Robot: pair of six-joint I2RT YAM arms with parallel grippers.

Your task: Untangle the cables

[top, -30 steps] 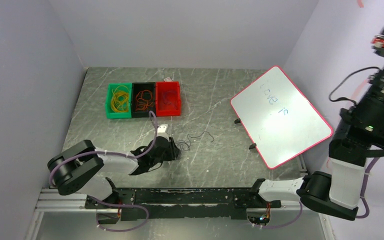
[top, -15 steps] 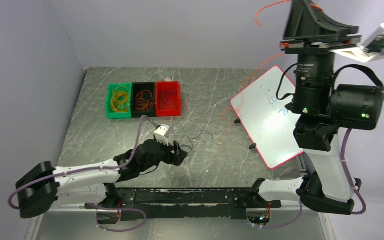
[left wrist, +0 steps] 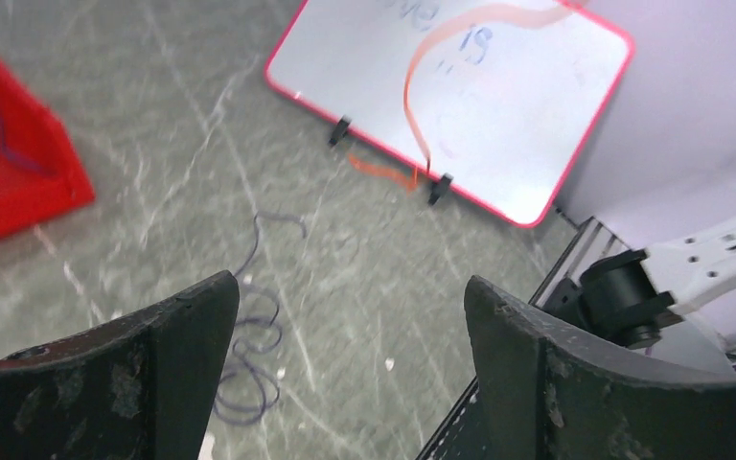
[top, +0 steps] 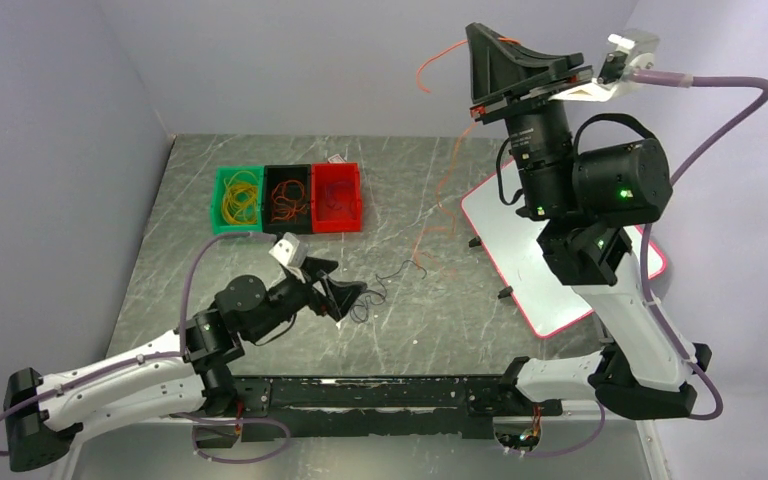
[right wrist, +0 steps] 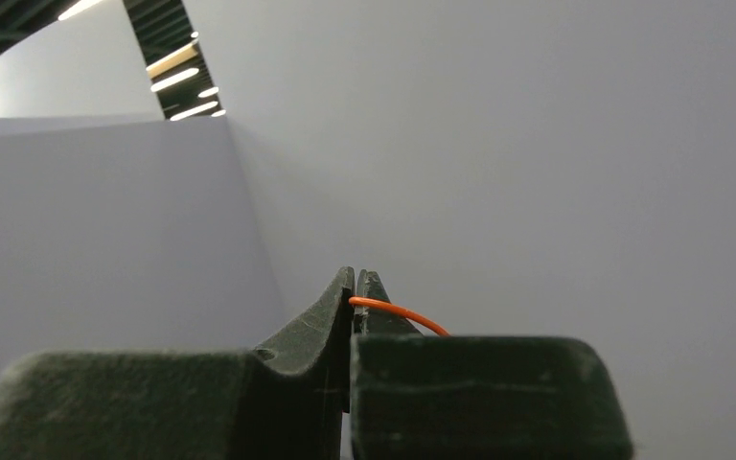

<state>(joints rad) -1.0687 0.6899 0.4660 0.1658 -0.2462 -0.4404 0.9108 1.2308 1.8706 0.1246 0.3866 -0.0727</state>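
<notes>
My right gripper point(top: 473, 40) is raised high over the table and shut on an orange cable point(top: 452, 150). That cable hangs down in a long curve, with its lower end near the table. The pinch on the orange cable point(right wrist: 398, 311) shows between the closed tips of the right gripper point(right wrist: 356, 278). My left gripper point(top: 348, 285) is open and raised over the table, with a coiled black cable point(top: 385, 275) below. In the left wrist view the left gripper point(left wrist: 350, 287) holds nothing; the black cable point(left wrist: 249, 355) lies by the left finger, and the orange cable point(left wrist: 422, 96) is blurred.
Three small bins stand side by side at the back left: green point(top: 216, 205) with yellow loops, black point(top: 269, 200) with red and orange loops, and red point(top: 352, 205). A pink-rimmed whiteboard point(top: 505, 215) lies at the right, partly behind the right arm.
The left gripper has opened and its arm has lifted. The right arm has swung down and to the left, carrying the orange cable high above the table.
</notes>
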